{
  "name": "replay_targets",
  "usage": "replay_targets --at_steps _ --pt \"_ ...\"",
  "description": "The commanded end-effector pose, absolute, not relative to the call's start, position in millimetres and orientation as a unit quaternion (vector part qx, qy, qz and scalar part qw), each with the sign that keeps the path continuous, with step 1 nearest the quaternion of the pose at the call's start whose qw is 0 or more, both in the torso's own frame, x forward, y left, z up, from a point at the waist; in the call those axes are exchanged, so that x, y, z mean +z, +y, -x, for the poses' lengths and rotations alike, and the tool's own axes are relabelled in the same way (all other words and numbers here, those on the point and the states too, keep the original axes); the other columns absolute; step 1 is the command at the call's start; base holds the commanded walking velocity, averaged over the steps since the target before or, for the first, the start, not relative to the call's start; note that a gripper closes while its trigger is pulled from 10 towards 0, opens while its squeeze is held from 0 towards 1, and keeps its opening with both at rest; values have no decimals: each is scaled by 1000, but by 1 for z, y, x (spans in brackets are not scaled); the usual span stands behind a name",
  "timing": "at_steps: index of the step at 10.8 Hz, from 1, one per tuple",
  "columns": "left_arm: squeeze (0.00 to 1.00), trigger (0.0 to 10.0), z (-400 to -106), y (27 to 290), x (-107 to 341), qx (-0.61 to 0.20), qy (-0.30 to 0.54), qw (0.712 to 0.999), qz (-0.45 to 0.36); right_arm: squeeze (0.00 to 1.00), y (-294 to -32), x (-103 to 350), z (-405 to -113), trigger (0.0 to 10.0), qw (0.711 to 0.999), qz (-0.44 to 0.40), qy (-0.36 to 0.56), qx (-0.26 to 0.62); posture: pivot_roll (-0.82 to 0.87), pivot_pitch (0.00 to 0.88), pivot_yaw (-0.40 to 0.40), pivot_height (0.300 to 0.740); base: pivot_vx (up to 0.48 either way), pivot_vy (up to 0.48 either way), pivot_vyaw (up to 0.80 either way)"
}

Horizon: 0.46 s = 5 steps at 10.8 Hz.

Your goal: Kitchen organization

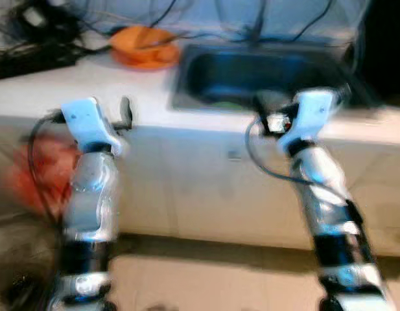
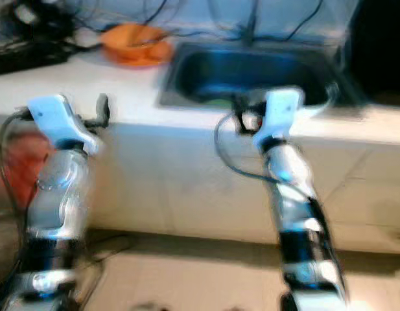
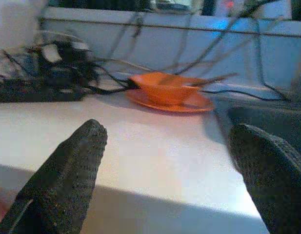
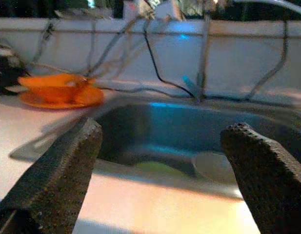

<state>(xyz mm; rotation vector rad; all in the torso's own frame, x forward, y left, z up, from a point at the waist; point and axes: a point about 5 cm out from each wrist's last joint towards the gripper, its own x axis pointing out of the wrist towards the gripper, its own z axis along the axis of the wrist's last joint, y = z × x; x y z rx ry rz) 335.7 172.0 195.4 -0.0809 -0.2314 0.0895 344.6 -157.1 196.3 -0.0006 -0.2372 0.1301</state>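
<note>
Orange bowl (image 3: 166,87) on its plate (image 3: 195,103) sits far back on the white bench (image 1: 70,84), beside the sink (image 4: 179,131). Left hand (image 3: 170,180) and right hand (image 4: 162,170) — both spread open, empty — held at the bench edge, likely readying a reach.

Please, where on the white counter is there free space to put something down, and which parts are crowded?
The white counter is bare between the orange bowl on its orange plate and the front edge, left of the steel sink. The left claw, open, faces this patch. The back left corner is crowded with black cables. Items lie inside the sink.
</note>
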Motion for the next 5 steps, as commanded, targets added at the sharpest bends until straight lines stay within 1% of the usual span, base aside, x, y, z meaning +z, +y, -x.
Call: replay_targets --at_steps 1,5 --pt "0 10000 -335 178 199 56 -121 991 33 0 -154 203 -345 10000 989 -3 -128 68 78 78 -4 740 0 0 0" --pt "0 10000 -334 174 207 36 -145 989 26 0 -153 205 -345 10000 989 -1 -133 67 78 80 -1 740 0 0 0"
